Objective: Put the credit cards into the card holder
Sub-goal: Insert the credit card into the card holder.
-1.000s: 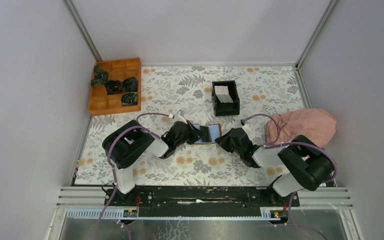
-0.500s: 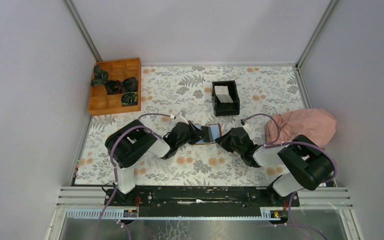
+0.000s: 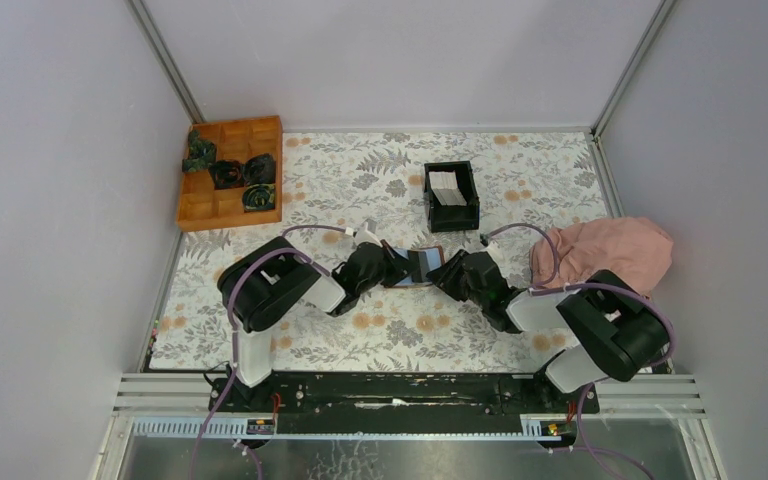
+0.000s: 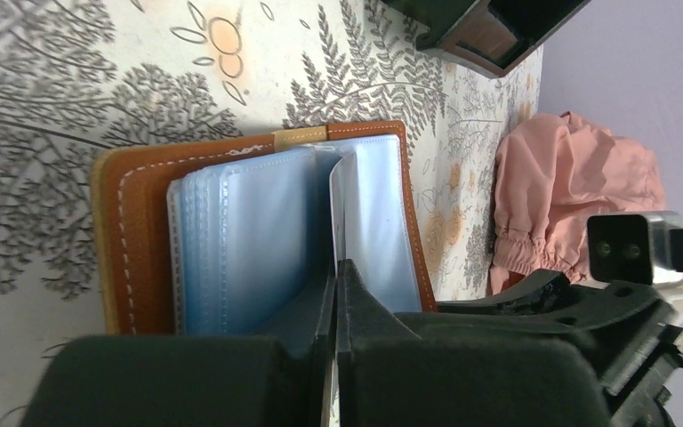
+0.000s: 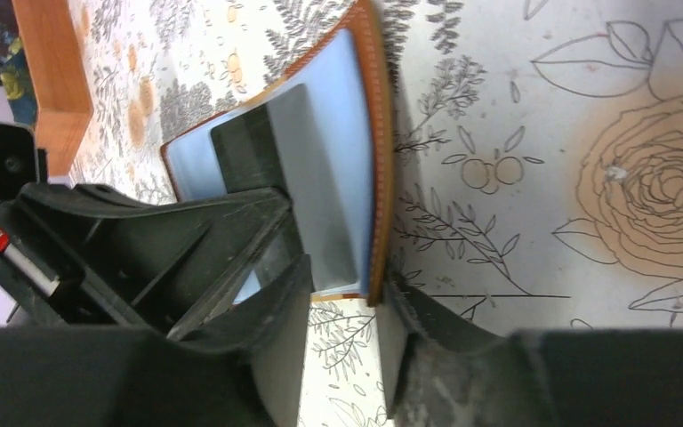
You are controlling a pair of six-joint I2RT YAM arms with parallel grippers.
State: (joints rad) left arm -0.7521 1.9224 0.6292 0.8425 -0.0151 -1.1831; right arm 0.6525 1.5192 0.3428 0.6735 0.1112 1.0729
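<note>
The card holder (image 3: pixel 422 267), a reddish-brown wallet with clear plastic sleeves, lies open at the table's middle between both grippers. My left gripper (image 3: pixel 398 268) is shut on one thin clear sleeve, which stands upright between its tips (image 4: pixel 335 271) above the holder (image 4: pixel 142 240). My right gripper (image 3: pixel 450 272) is open, and the holder's raised brown cover edge (image 5: pixel 379 178) sits between its jaws (image 5: pixel 345 307), close to the right finger. White credit cards (image 3: pixel 446 186) lie stacked in a black box (image 3: pixel 472 196) behind the holder.
An orange wooden compartment tray (image 3: pixel 200 208) with dark bundles stands at the back left, also showing in the right wrist view (image 5: pixel 49 80). A pink cloth (image 3: pixel 605 250) lies at the right edge, also showing in the left wrist view (image 4: pixel 569 196).
My left arm has shifted right and my right gripper has opened around the holder's right edge. The holder looks narrower, with its right cover raised.
</note>
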